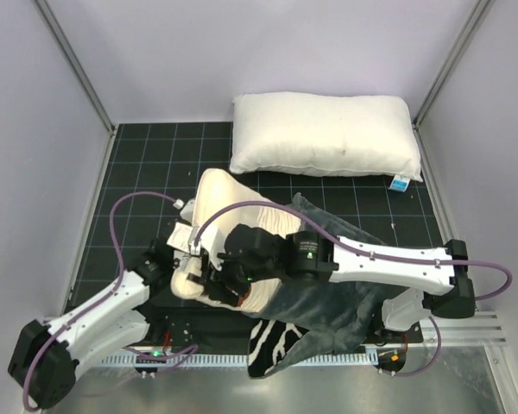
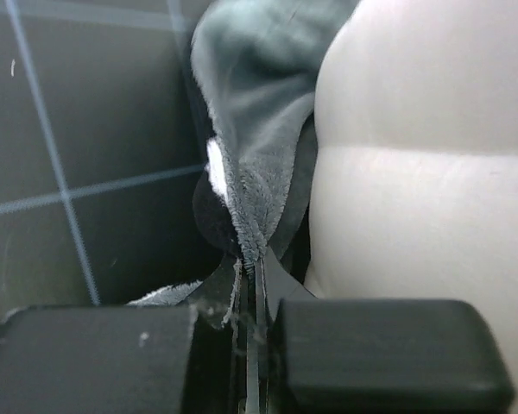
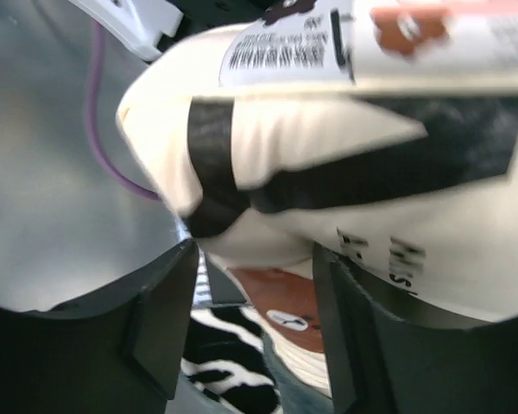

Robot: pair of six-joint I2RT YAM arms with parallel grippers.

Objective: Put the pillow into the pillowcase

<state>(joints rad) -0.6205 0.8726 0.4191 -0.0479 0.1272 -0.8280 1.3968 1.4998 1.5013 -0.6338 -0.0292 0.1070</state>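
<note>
- Pillow [image 1: 217, 200]: you see smooth, matt cream cloth with flat brown and black print.
- Pillowcase [image 1: 332, 293]: soft plush cloth. You find a fuzzy dark grey pile on one face and a black-and-white striped pile on the other.
- White pillow [image 1: 324, 134]: matt, faintly grained cloth.
- Surface [image 1: 138, 198]: matt black mat with thin pale grid lines. Nearest you lies a dull brushed metal strip [image 1: 466, 384].
- Left pincer [image 2: 255, 345] and right pincer [image 3: 255, 328]: your fingers are matt black plastic.
- Arm shells [image 1: 388, 263]: smooth white plastic with a slight sheen.
- Cables [image 1: 113, 226]: smooth purple sheath.
</note>
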